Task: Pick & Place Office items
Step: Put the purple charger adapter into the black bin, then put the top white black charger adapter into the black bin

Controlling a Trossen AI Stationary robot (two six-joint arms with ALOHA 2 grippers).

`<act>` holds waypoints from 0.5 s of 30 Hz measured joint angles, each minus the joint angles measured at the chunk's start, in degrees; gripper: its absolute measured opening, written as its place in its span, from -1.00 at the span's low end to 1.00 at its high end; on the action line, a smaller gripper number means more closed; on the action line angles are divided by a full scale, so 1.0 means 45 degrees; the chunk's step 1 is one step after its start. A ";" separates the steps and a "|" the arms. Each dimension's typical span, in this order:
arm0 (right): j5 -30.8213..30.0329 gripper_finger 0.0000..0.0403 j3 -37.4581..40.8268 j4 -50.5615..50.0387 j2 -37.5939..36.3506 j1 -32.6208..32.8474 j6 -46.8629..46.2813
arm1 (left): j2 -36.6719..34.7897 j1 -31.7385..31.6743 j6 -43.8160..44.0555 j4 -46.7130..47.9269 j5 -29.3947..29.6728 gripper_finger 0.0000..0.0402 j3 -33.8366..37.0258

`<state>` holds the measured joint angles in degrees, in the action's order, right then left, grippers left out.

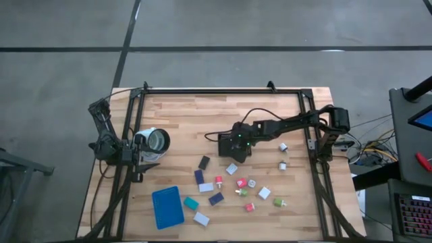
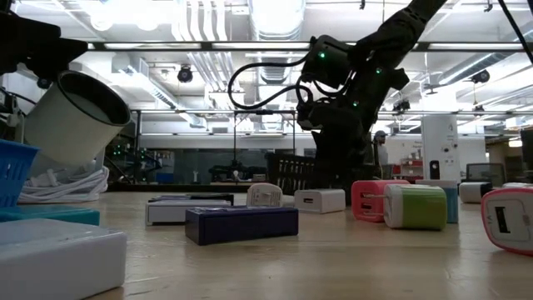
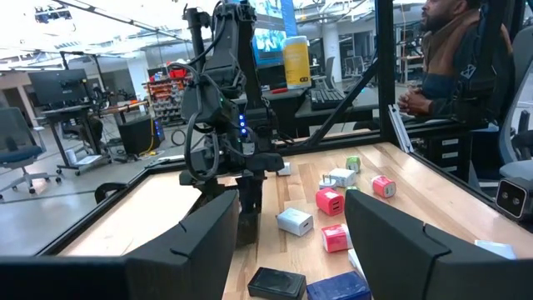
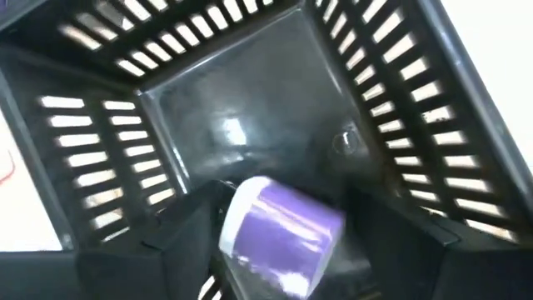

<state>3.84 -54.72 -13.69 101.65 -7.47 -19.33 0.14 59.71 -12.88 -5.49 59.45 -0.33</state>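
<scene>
At the table's left edge the left gripper [image 1: 150, 143] waits with its fingers [image 3: 391, 242] partly open and nothing between them; a white cup-like cylinder [image 1: 157, 140] sits right at it in the high view, and whether it is part of the arm cannot be told. Near the front left lies the blue tray [image 1: 167, 207], bare. Most of the office items [image 1: 233, 187] lie scattered across the middle front of the table: navy, white, teal and black blocks [image 1: 216, 198] and pink, green and white plug-like pieces [image 1: 241, 183].

Right of centre, the right gripper [image 1: 237, 145] hangs over the black mesh basket [image 4: 275, 108], and its wrist view shows a lilac piece [image 4: 279, 229] between its parting fingers, low inside the basket. Whether the fingers grip it at this instant cannot be told.

The risk here looks like a bad release: the piece could cling to one finger and lift out with the arm, or bounce off the slotted wall. The gripper sits deep in the basket, so a careless withdrawal could drag or tip it. Two white pieces [image 1: 283, 156] lie near the right arm's reach and could be swept by a low pass
</scene>
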 joint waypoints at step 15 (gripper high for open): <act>-0.0033 0.66 0.0000 0.0072 -0.0004 0.0026 0.0106 | 0.0000 0.0003 -0.0002 0.0003 -0.0002 0.12 -0.0001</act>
<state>3.69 -54.72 -13.37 101.63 -7.35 -18.85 0.14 59.72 -12.88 -5.48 59.44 -0.34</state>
